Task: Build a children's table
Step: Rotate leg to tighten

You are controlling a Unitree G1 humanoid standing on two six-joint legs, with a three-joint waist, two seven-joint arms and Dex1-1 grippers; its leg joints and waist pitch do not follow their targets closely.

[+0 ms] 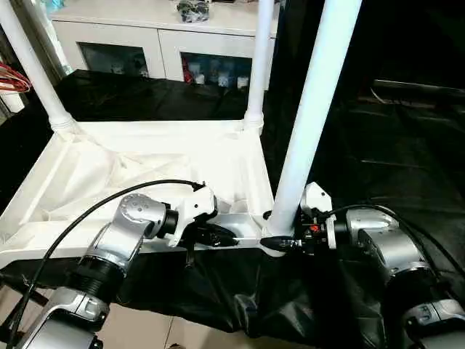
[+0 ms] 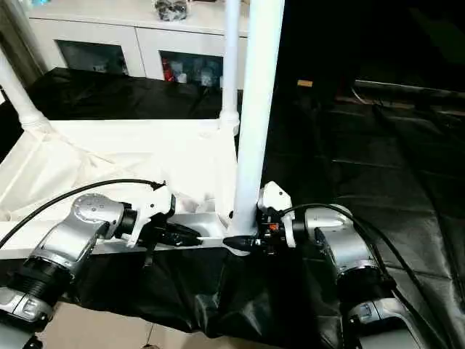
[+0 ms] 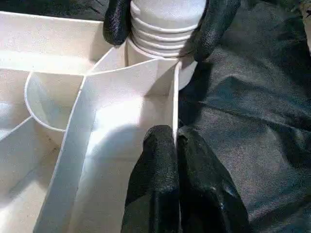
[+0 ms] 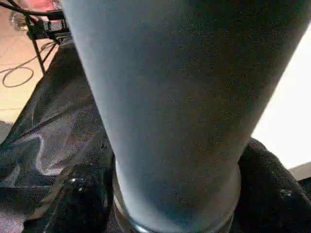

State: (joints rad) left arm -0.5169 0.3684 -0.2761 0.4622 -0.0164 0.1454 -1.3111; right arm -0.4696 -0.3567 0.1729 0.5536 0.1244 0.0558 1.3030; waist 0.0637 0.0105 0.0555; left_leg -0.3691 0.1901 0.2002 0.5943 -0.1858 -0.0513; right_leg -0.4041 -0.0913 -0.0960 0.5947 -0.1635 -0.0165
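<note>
The white tabletop (image 1: 109, 167) lies upside down on black cloth, ribbed underside up. Two white legs stand in its far corner sockets, one at the far left (image 1: 36, 73) and one at the far right (image 1: 259, 65). A third leg (image 1: 312, 109) stands upright in the near right socket. My right gripper (image 1: 280, 242) grips this leg's ribbed base (image 3: 163, 24), one black finger (image 3: 116, 22) on each side. My left gripper (image 1: 225, 235) is shut on the thin near rim wall (image 3: 172, 97) of the tabletop, a short way left of that socket.
A white cabinet (image 1: 160, 43) with glass doors stands behind the work surface. Black cloth (image 1: 378, 145) covers the surface to the right and hangs over the near edge. Red cables (image 1: 11, 76) show at the far left. Bare floor (image 1: 145, 327) lies below the near edge.
</note>
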